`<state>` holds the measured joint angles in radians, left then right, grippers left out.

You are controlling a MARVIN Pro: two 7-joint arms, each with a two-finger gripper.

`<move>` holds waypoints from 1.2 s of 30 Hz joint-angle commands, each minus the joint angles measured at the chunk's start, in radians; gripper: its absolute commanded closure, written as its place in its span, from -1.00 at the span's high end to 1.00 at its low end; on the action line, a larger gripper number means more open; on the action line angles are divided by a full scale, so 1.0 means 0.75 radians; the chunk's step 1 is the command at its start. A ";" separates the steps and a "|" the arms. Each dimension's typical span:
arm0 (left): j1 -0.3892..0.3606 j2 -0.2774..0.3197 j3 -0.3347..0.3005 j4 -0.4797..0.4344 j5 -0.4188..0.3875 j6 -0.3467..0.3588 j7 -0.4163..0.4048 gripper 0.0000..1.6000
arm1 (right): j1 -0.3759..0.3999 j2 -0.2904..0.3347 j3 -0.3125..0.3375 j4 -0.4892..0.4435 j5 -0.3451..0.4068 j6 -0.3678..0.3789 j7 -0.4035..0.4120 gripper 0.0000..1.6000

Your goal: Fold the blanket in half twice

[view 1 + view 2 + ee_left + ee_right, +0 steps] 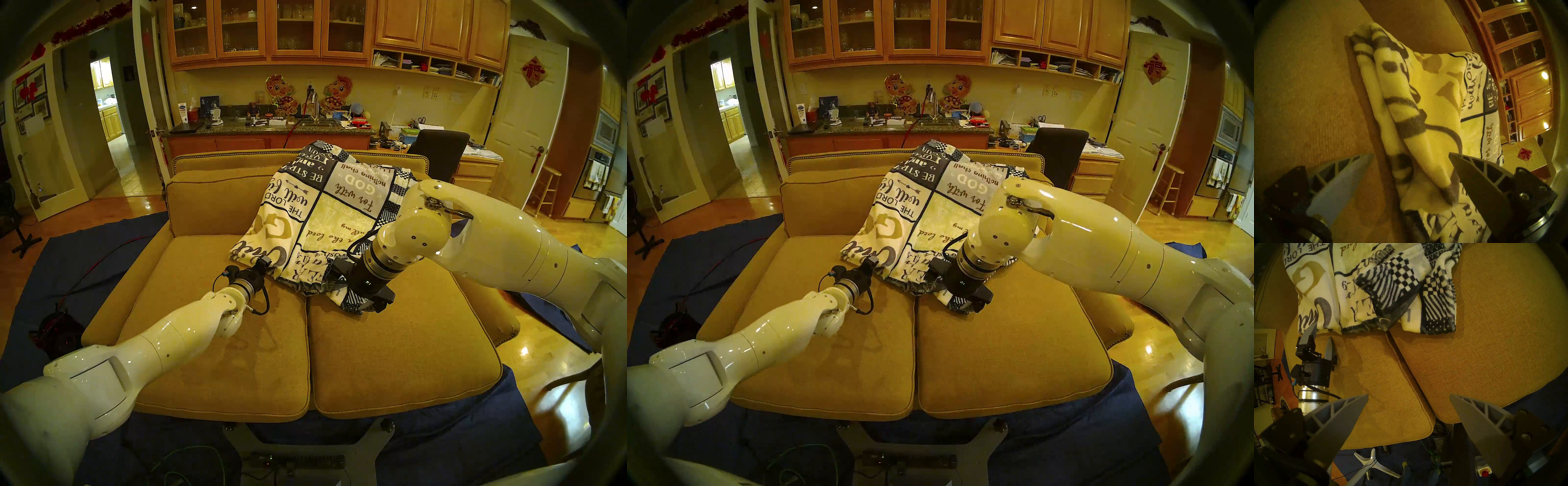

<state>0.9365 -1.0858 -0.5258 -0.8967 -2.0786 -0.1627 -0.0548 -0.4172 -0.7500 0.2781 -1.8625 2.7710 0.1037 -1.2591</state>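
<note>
Head stereo left: the blanket [325, 217] lies folded on a mustard sofa [237, 356], draped from the top of the backrest down onto the seat, straddling the seam between the two seat cushions. Lettered panels face up; a checkered patchwork edge shows along its right side and at the near right corner.

Left claw [1321, 338] sits low at the blanket's near left corner, pointing toward the backrest. Right wrist view shows its two grey fingers spread apart, one tip over the blanket's edge, the other over bare cushion. Left wrist view: layered fold edges of the blanket [1407, 105] run up between the spread fingers [1342, 183]; nothing pinched. Whether a tip touches the fleece, cannot tell.

Right claw [1408, 405] hangs above the seat, aimed steeply down, fingers wide apart and empty. Below it: the cushion seam [1407, 378], the blanket's near edge with striped and checkered patches [1393, 287].

Right arm's wrist [373, 271] blocks part of the blanket's near right area in the head views.

Dark blue cloth [84, 258] covers the floor around the sofa.
</note>
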 commanded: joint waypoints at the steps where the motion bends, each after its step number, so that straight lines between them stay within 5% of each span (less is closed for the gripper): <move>1: -0.119 -0.057 0.001 0.164 0.026 0.085 -0.065 1.00 | 0.014 0.001 0.012 -0.003 -0.003 0.003 0.003 1.00; 23: -0.289 -0.220 -0.047 0.668 0.035 0.312 -0.251 1.00 | 0.014 0.001 0.012 -0.002 -0.003 0.002 0.003 1.00; 36: -0.368 -0.279 -0.060 0.817 0.029 0.396 -0.275 1.00 | 0.014 0.001 0.012 -0.002 -0.002 0.001 0.002 1.00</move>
<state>0.7201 -1.2711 -0.5655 -0.3311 -2.0571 0.1187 -0.2482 -0.4172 -0.7501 0.2781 -1.8625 2.7710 0.1032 -1.2591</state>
